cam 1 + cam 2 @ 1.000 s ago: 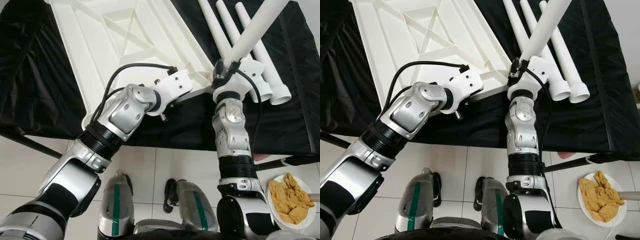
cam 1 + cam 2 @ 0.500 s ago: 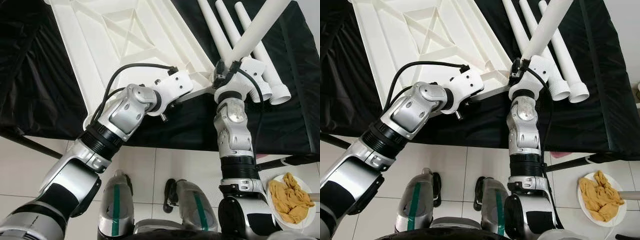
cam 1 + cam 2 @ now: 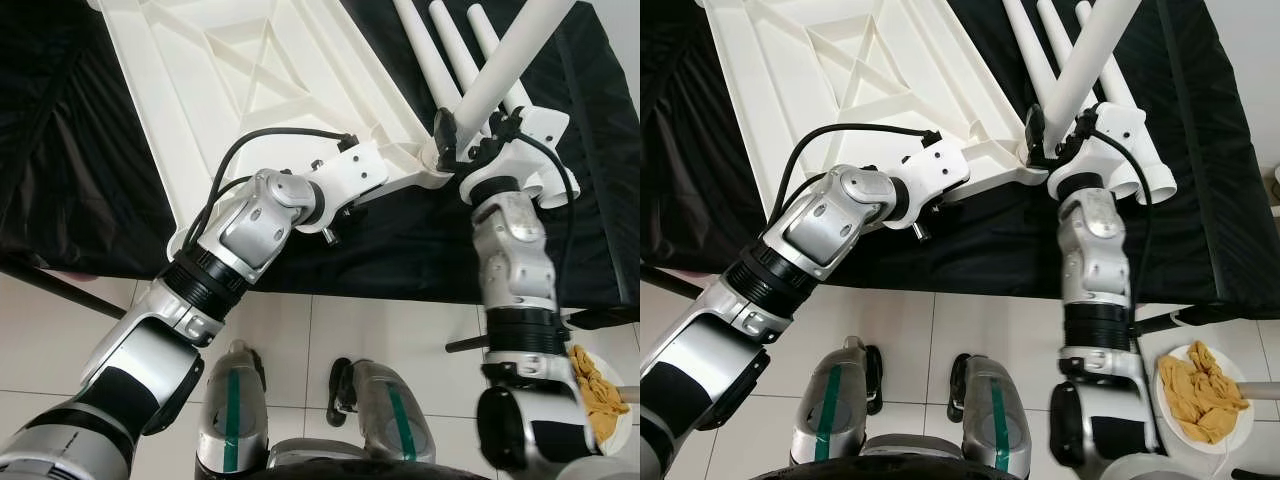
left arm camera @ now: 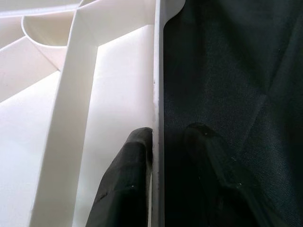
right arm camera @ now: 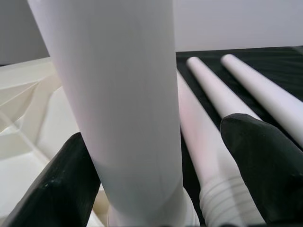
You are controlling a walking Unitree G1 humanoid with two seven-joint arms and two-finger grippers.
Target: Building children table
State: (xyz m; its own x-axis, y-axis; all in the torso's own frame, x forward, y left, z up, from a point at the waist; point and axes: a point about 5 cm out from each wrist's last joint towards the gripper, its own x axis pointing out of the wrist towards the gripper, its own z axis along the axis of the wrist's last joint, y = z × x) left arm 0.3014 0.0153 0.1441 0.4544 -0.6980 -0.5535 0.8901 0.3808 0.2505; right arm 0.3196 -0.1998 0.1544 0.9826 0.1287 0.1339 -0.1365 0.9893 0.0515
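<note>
The white tabletop (image 3: 250, 70) lies upside down on a black cloth. My left gripper (image 4: 163, 156) is open around the tabletop's near rim (image 4: 158, 71), one finger inside the rim and one outside. My right gripper (image 3: 465, 140) is open around a white table leg (image 3: 505, 65). The leg stands tilted, its lower end at the tabletop's near right corner (image 3: 430, 160). In the right wrist view the leg (image 5: 128, 109) sits between the two black fingers (image 5: 57, 189). Three spare legs (image 3: 445, 50) lie side by side on the cloth behind it.
The cloth-covered surface (image 3: 60, 150) ends just before my body, with a dark frame bar (image 3: 60, 290) below its edge. A white plate holding yellow pieces (image 3: 1200, 395) sits low at the right. Tiled floor (image 3: 330, 330) lies beneath.
My right arm has swung to the right, and the leg now stands steeper with its lower end at the tabletop's corner. The left arm has stayed put.
</note>
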